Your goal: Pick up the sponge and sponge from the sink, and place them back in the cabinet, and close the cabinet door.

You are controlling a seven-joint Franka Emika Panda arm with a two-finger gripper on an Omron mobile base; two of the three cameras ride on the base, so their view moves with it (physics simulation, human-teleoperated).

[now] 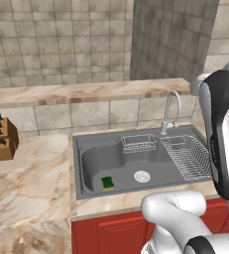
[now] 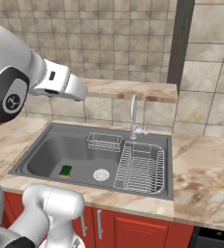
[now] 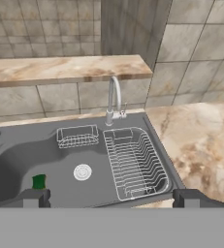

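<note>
A green-topped sponge (image 1: 107, 183) (image 2: 65, 171) (image 3: 39, 181) with a yellow layer lies on the floor of the grey sink (image 1: 106, 158) (image 2: 59, 149) (image 3: 21, 160), near the front left corner. My gripper (image 3: 112, 197) hangs high above the sink's front edge and looks down into the basin. Its two dark fingertips (image 3: 35, 197) stand wide apart, open, with nothing between them. The sponge shows just above the left fingertip in the hand view, well below it. The cabinet and its door are out of view.
A wire dish rack (image 1: 188, 156) (image 2: 140, 167) (image 3: 133, 162) fills the sink's right side, with a small wire basket (image 1: 138, 144) and a faucet (image 1: 168, 111) (image 2: 133, 116) at the back. A knife block (image 1: 2, 139) stands on the left counter. Red floor-unit doors (image 2: 133, 227) run below.
</note>
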